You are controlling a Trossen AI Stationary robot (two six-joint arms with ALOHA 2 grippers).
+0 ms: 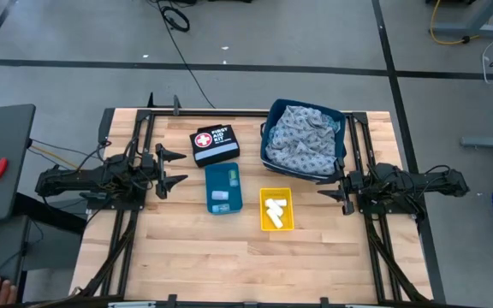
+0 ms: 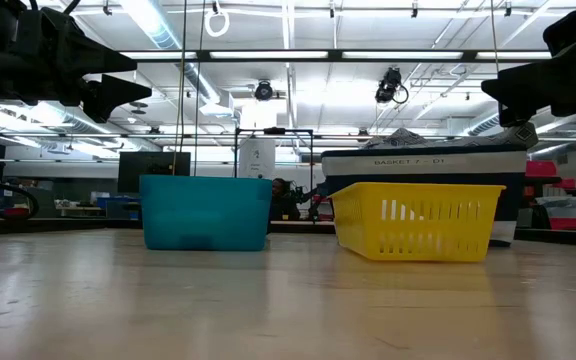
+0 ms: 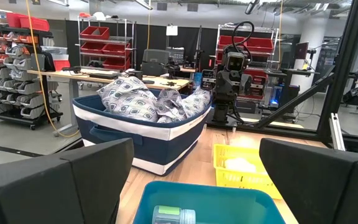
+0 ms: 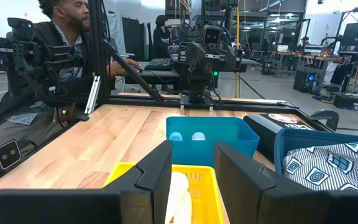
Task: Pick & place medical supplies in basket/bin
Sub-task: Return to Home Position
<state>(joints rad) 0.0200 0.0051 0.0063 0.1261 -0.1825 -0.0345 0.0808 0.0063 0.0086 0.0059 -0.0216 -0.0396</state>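
Gauze rolls (image 1: 273,212) near R gripper (image 1: 325,194), apart

Centre blocked: black pouch (image 1: 215,145), blue bin (image 1: 234,184), yellow basket (image 1: 286,198) and navy basket (image 3: 148,140) stand close together, only narrow gaps between them. The table (image 1: 229,265) is bare and open on the low camera's side of the bins.

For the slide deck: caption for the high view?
Left tool open and right tool part shut at table sides; between: blue bin, yellow basket of white rolls, cloth-filled navy basket, black pouch.
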